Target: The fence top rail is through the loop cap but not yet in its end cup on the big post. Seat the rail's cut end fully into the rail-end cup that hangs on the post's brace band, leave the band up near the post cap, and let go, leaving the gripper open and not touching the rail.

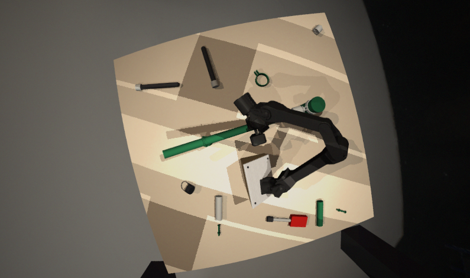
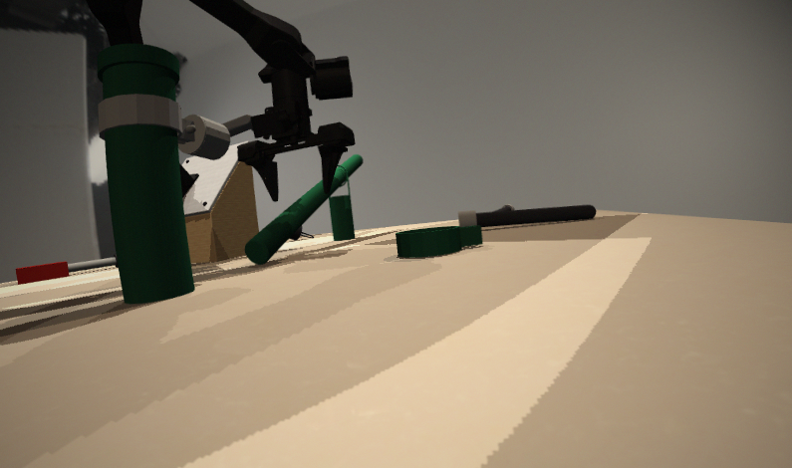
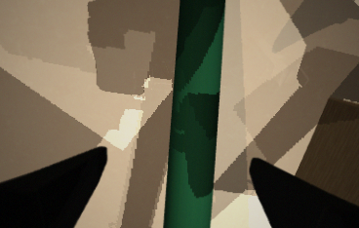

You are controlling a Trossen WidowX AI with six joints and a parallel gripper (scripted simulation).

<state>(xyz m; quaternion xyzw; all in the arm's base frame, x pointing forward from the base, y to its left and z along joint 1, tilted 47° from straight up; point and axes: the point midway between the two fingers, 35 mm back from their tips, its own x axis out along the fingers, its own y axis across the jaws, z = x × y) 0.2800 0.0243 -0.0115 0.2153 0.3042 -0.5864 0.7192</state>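
Note:
The green top rail [image 1: 201, 141] [image 2: 297, 212] [image 3: 196, 107] lies tilted. Its far part passes through the loop cap [image 1: 207, 145] on a short green post [image 2: 342, 217], and its near end rests low on the table. The big green post [image 1: 316, 104] [image 2: 145, 191] stands apart from the rail. It carries a grey brace band [image 2: 135, 116] just under its cap, with the grey rail-end cup [image 1: 300, 107] [image 2: 205, 135] pointing sideways. The rail is not in the cup. My gripper [image 1: 250, 128] [image 2: 299, 179] [image 3: 179, 159] is open, with a finger on each side of the rail near its low end.
A white-topped wedge block [image 1: 258, 179] [image 2: 224, 191] holds the arm's base. Two black pipes [image 1: 208, 67] [image 1: 156, 85], a green band ring [image 1: 261, 80] [image 2: 433, 241], a grey sleeve [image 1: 218, 207], a red-handled tool [image 1: 297, 220], a short green pipe [image 1: 319, 213] and small fittings lie around the table.

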